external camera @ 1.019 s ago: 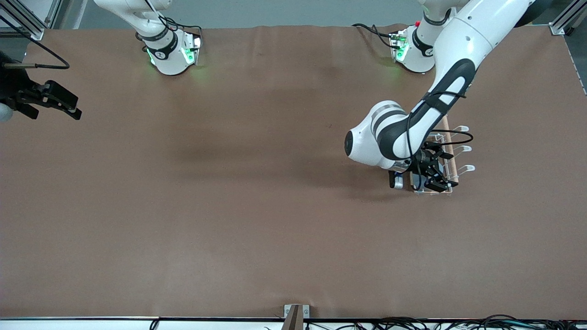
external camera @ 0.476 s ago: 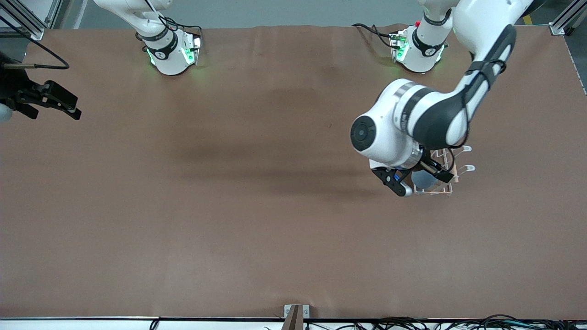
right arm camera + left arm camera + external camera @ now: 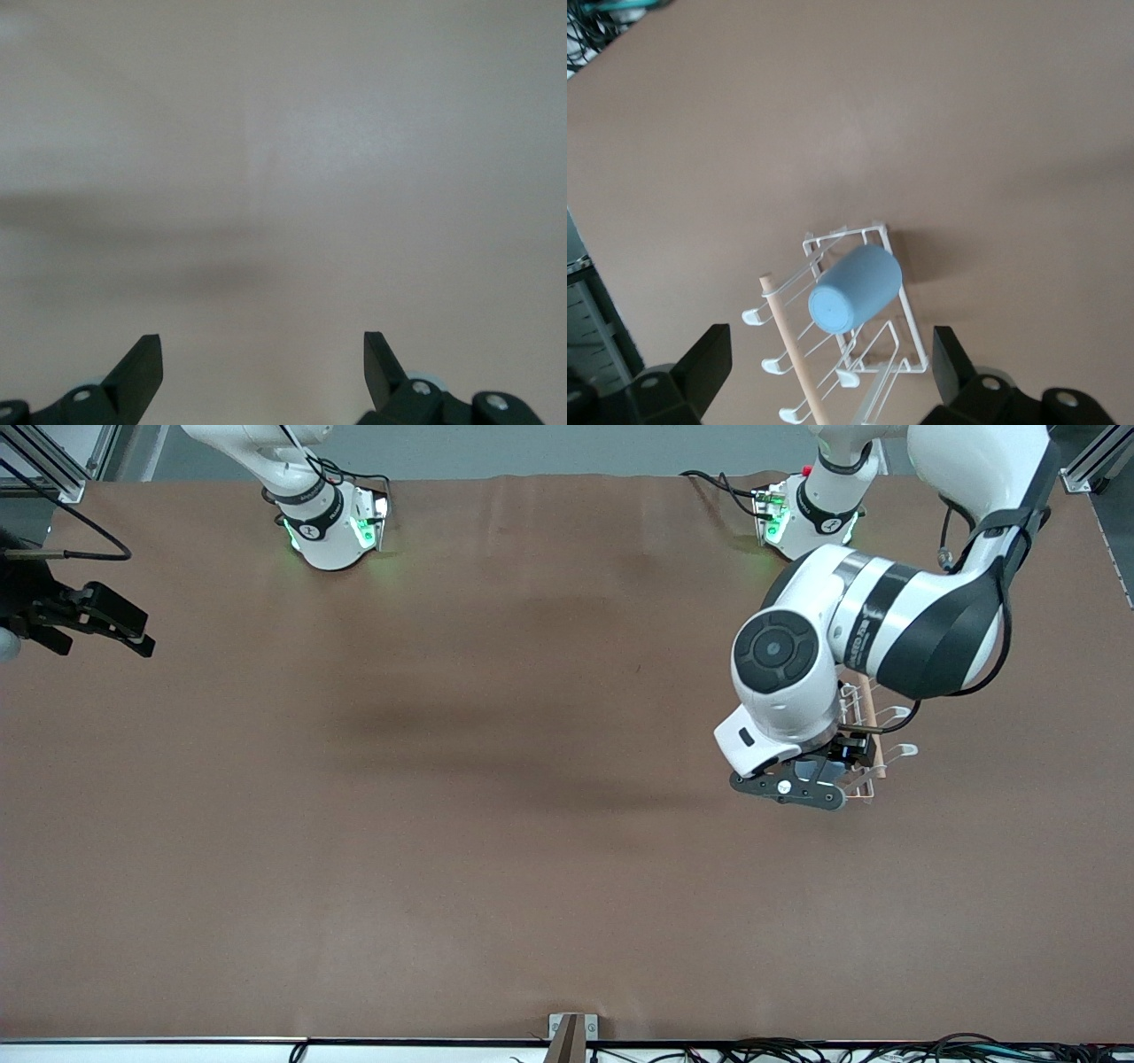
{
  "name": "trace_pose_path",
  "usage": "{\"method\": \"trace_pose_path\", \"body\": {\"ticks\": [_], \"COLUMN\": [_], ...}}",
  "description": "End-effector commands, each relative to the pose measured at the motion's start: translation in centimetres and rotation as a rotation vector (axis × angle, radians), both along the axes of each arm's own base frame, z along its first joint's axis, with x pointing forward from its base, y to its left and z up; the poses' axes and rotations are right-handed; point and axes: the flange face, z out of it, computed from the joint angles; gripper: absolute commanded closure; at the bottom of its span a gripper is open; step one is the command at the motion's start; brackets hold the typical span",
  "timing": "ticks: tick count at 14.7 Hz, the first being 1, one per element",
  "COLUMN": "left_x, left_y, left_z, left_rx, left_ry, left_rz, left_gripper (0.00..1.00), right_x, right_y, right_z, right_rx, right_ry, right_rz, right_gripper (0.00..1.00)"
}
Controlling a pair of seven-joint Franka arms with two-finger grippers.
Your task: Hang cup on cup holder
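Left gripper (image 3: pixel 831 372): jaws wide, empty, has lifted clear above rack (image 3: pixel 899 305) | cup (image 3: pixel 856 289): upside down on a rack prong, released, so hanging looks done | right gripper (image 3: pixel 262 367): open, empty, waits over bare table (image 3: pixel 443 779).

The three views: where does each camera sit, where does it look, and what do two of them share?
Front view: high across the table, facing both bases; shows both arms, the right tool waiting.
Left wrist view: looks down past the open left tool at the cup on the holder.
Right wrist view: open right tool over bare table.
Front and left wrist views share the holder.
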Motion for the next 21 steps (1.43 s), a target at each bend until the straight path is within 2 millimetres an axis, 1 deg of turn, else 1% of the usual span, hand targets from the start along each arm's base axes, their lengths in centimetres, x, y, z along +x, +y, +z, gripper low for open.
{"method": "trace_pose_path", "body": {"ticks": [1, 2, 4, 5, 6, 7, 8, 9, 11, 12, 13, 15, 18, 19, 21], "left_x": [-0.4, -0.9, -1.3, -1.4, -1.7, -1.9, -2.7, -3.2, -4.1, -4.4, -4.8, -5.7, -6.8, -7.6, -8.9], "left_y": [0.9, 0.9, 2.4, 3.2, 3.5, 4.3, 4.4, 5.3, 8.1, 9.5, 11.1, 14.3, 19.2, 20.2, 21.1], "left_z": [4.1, 5.2, 7.8, 8.7, 9.7, 11.0, 12.6, 13.9, 16.5, 17.1, 18.5, 19.6, 19.9, 19.7, 19.1], "left_rx": [-0.034, -0.043, -0.102, -0.132, -0.155, -0.18, -0.205, -0.234, -0.312, -0.357, -0.39, -0.391, -0.4, -0.409, -0.406], "left_ry": [-0.067, -0.079, -0.082, -0.08, -0.08, -0.087, -0.098, -0.1, -0.099, -0.083, -0.09, -0.085, -0.069, -0.062, -0.071], "left_rz": [0.031, 0.033, 0.072, 0.094, 0.103, 0.124, 0.135, 0.165, 0.247, 0.278, 0.3, 0.272, 0.276, 0.284, 0.297], "left_gripper": [0.0, 0.0, 0.0, 0.0, 0.0, 0.0, 0.0, 0.0, 0.0, 0.0, 0.0, 0.0, 0.0, 0.0, 0.0], "right_x": [-0.5, -0.4, -0.4, -0.4, -0.4, -0.4, -0.4, -0.4, -0.3, -0.2, -0.2, -0.1, 0.0, 0.0, 0.0], "right_y": [-0.9, -1.3, -2.3, -2.7, -3.0, -2.9, -2.9, -2.9, -2.9, -2.9, -2.8, -3.0, -3.0, -3.0, -3.0], "right_z": [0.3, 0.4, 0.6, 0.6, 0.7, 1.0, 1.2, 1.1, 1.0, 0.8, 0.7, 0.5, 0.5, 0.5, 0.5], "right_rx": [-0.006, -0.006, -0.007, -0.007, -0.01, -0.016, -0.015, -0.016, -0.013, -0.012, -0.01, -0.01, -0.009, -0.009, -0.008], "right_ry": [-0.009, -0.014, -0.022, -0.022, -0.023, -0.026, -0.031, -0.026, -0.022, -0.018, -0.015, -0.012, -0.017, -0.017, -0.019], "right_rz": [0.006, 0.008, 0.025, 0.031, 0.027, 0.028, 0.022, 0.021, 0.016, 0.015, 0.017, 0.02, 0.023, 0.023, 0.023], "right_gripper": [0.0, 0.0, 0.0, 0.0, 0.0, 0.0, 0.0, 0.0, 0.0, 0.0, 0.0, 0.0, 0.0, 0.0, 0.0]}}
